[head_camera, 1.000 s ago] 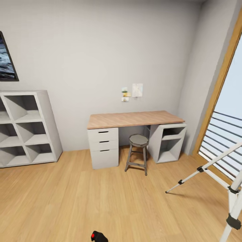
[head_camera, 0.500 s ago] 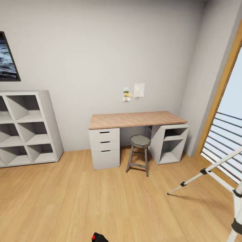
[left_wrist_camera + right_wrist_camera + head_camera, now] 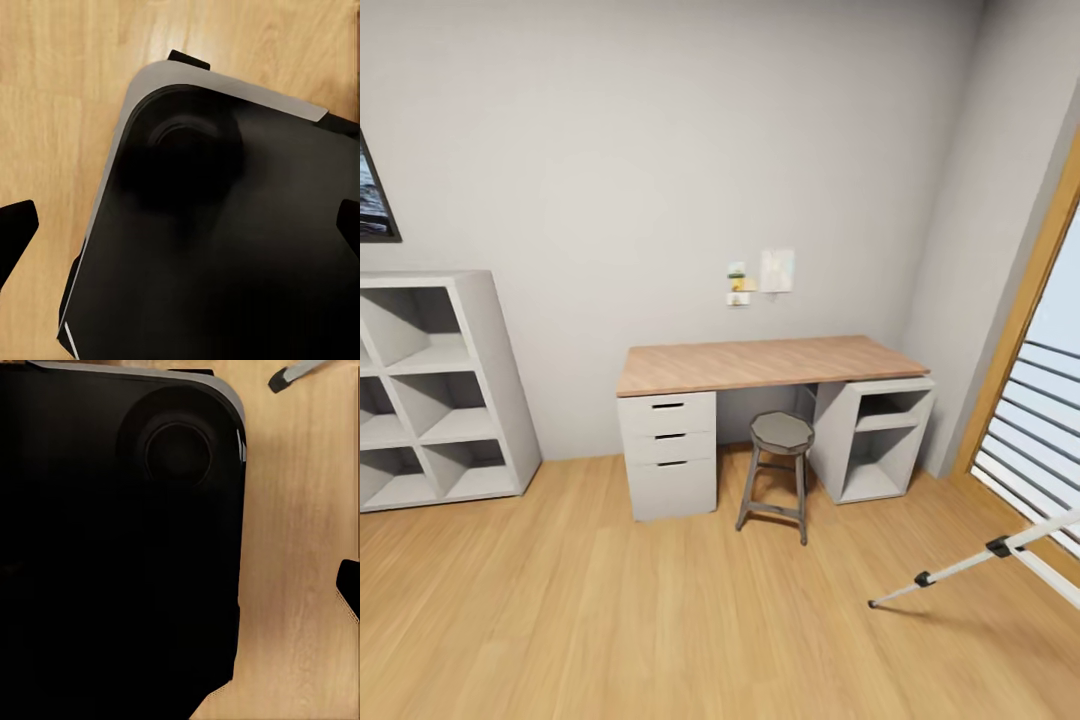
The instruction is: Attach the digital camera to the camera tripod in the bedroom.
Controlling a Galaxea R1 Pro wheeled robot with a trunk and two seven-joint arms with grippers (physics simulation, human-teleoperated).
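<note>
Black fingertips of the left gripper sit at opposite edges of the left wrist view, spread wide with nothing between them, above the robot's dark, rounded base, whose pale grey rim runs along its edge over the light wood floor. In the right wrist view only one black fingertip of the right gripper shows at the frame's edge, so I cannot tell whether that gripper is spread or pressed together; beside it lies the same dark base and, on the floor near the base's corner, the black foot of a silver-white leg. In the head view, the tall camera tripod with silver-white telescoping legs and black joints enters at the right, one leg stretched out over the floor toward the room's middle, its foot resting on the boards. Further out, against the white wall, stands a wood-topped desk with white drawers on its left and an open white shelf unit on its right. A grey four-legged stool stands in front of the desk's gap. A white cube shelf stands left, a dark-framed picture above it, and a wood-framed window with horizontal railings fills the right side.
</note>
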